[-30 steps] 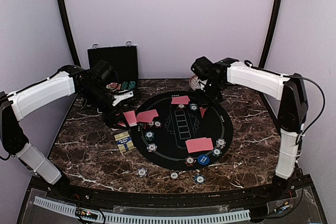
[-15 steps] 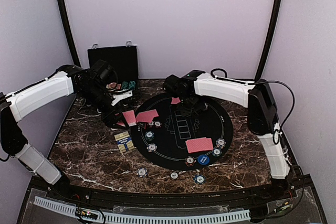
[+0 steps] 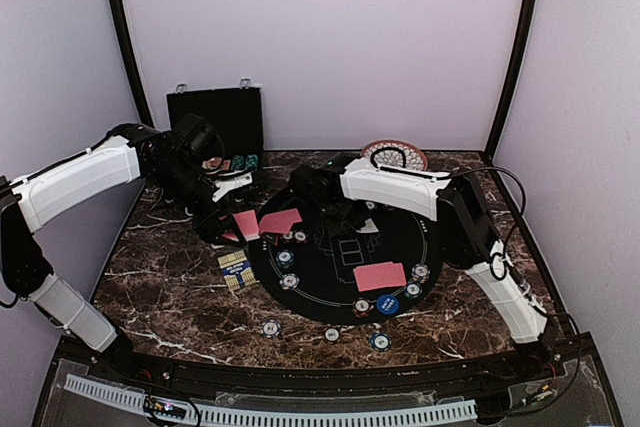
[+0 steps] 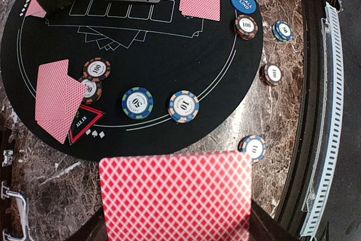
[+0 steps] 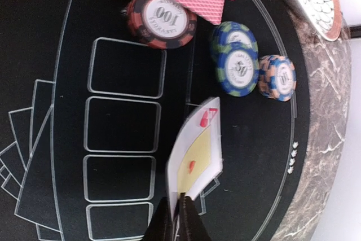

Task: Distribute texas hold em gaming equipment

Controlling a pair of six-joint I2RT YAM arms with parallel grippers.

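Observation:
A round black poker mat (image 3: 340, 265) lies in the middle of the table, with red-backed cards (image 3: 380, 275) and striped chips (image 3: 287, 258) on it. My left gripper (image 3: 228, 227) is at the mat's left edge, shut on a red-backed card (image 4: 176, 196) that hides its fingers in the wrist view. My right gripper (image 5: 176, 218) is over the mat's printed card boxes, shut on the edge of a white and yellow faced card (image 5: 194, 159), held face up and bent. A blue small-blind button (image 4: 243, 1) and a red-triangle all-in marker (image 4: 84, 122) lie on the mat.
A black hinged case (image 3: 215, 122) stands open at the back left with chips in it. A patterned round plate (image 3: 393, 154) sits at the back right. A small blue and yellow item (image 3: 234, 268) lies left of the mat. Loose chips (image 3: 271, 327) lie near the front edge.
My right arm has swung left from beside the plate to over the middle of the mat, carrying its card. The plate is now uncovered. My left arm has not moved.

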